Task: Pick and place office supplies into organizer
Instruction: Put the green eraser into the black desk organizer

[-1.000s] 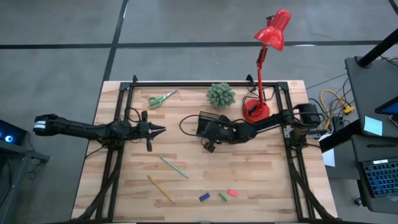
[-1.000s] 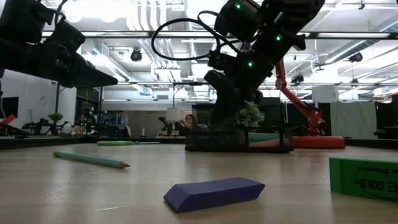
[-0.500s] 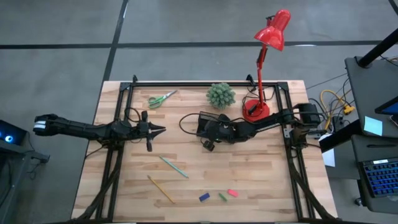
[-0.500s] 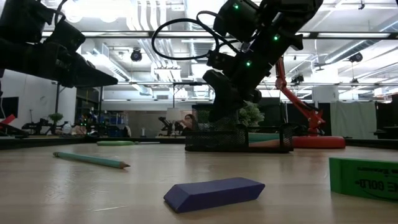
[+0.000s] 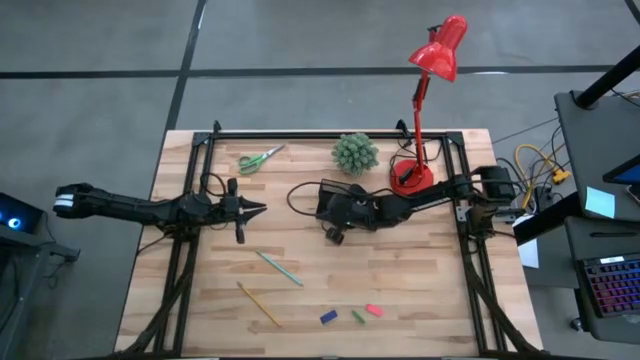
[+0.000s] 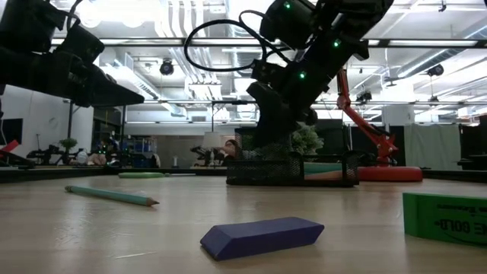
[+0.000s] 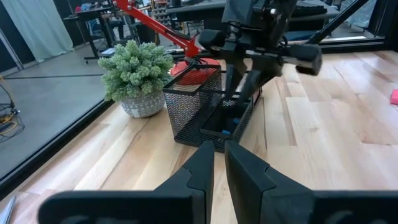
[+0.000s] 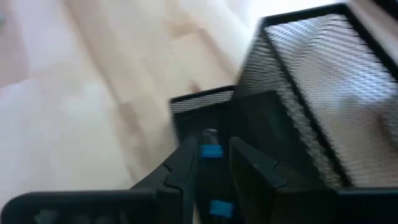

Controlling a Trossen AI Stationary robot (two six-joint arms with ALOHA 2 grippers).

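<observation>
My right pincer [image 8: 213, 163] sits low over the front compartment of the organizer [image 5: 335, 200]. Its fingers stand a little apart, and a small blue piece [image 8: 210, 151] shows in the gap. I cannot tell whether it is still pinched or already lying in the tray, so I judge this to be a drop in progress. A second blue piece [image 8: 221, 208] shows closer in, between the same fingers.

From that pincer, in the high view, the loose items lie mostly around 6 o'clock. The blue eraser [image 5: 328, 317], green eraser [image 5: 357, 316] and pink piece [image 5: 374, 310] form a row near the desk's front edge. The teal pencil [image 5: 278, 268] lies at 7 o'clock with its long axis running 10 to 4, and the other pencil [image 5: 259, 304] lies beyond it on the same slant.

My left pincer [image 5: 252, 209] hovers clenched and empty at 9 o'clock from the organizer. The scissors [image 5: 260, 159] lie at about 12 o'clock from it, so that arm is nearer to them.
</observation>
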